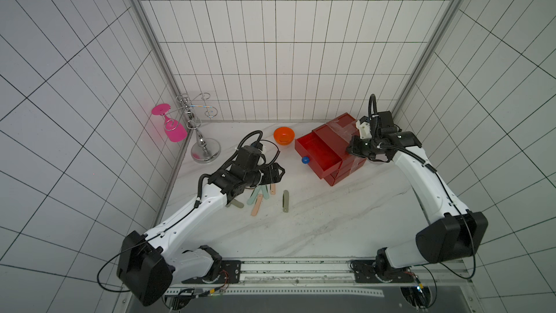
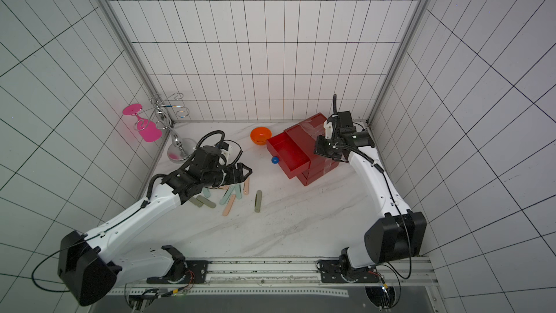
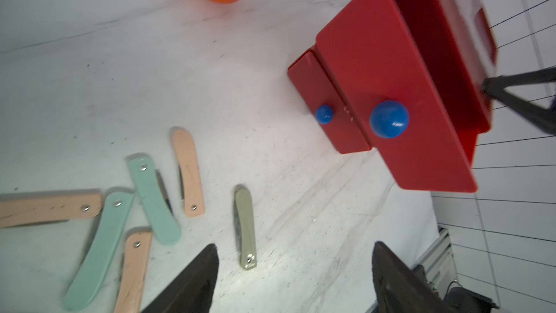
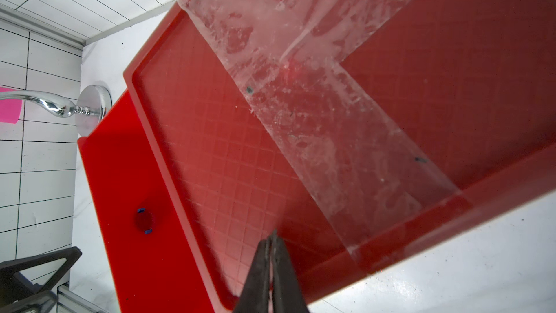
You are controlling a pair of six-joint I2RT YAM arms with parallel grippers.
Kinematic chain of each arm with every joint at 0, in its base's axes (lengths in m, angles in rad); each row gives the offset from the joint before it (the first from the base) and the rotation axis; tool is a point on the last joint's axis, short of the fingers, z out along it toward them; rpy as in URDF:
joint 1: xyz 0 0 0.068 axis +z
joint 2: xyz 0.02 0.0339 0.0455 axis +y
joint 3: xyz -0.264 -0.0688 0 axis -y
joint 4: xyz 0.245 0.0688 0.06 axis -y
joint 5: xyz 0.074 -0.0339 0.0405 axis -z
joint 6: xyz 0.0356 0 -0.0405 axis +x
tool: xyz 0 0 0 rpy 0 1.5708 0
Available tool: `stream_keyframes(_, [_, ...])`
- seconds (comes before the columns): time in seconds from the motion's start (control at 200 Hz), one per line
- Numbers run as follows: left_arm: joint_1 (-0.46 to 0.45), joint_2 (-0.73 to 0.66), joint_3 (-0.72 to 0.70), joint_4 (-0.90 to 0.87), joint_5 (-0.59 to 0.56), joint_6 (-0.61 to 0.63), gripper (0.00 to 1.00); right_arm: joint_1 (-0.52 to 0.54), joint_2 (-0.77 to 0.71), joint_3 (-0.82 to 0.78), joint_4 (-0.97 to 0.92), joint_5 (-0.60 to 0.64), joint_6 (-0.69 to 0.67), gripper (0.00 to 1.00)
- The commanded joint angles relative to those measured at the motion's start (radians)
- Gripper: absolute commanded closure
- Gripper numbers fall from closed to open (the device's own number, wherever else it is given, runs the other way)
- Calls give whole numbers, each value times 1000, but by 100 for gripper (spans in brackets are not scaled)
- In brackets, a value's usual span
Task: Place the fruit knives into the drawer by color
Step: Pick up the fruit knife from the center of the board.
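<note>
Several fruit knives lie loose on the marble table: peach [image 1: 256, 207], mint [image 1: 252, 198] and olive [image 1: 237, 204] ones in a heap, with one olive knife [image 1: 285, 201] [image 3: 245, 227] apart to the right. The red drawer chest [image 1: 346, 133] stands at the back right. Its top drawer [image 1: 319, 153] is pulled out by the blue knob [image 1: 305, 160] [image 3: 389, 118] and looks empty. My left gripper [image 1: 275, 173] [image 3: 296, 266] hovers open above the far end of the heap, holding nothing. My right gripper [image 4: 273, 236] is shut and empty, over the taped top of the chest [image 4: 301, 100].
An orange bowl [image 1: 283, 135] sits left of the chest. A chrome glass rack [image 1: 198, 133] with a pink glass [image 1: 173, 129] hanging from it stands in the back left corner. Tiled walls close in on three sides. A lower drawer's knob [image 3: 325, 114] shows beneath the open drawer.
</note>
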Motion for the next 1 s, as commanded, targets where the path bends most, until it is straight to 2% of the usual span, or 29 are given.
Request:
stream_keyframes(0.0, [-37, 38, 31, -236, -122, 71, 19, -7, -15, -32, -103, 40, -15, 92])
stream_keyframes(0.24, [-144, 170, 88, -319, -211, 57, 20, -8, -28, -54, -109, 67, -14, 92])
stream_keyframes(0.475, [-197, 327, 138, -351, -261, 46, 22, -8, -29, -54, -114, 70, -10, 92])
stream_keyframes(0.655, [-223, 423, 168, -335, -286, 35, 24, -8, -23, -58, -113, 69, -7, 91])
stream_keyframes(0.995, [-227, 563, 228, -275, -261, 47, 27, -9, -19, -61, -106, 57, 2, 91])
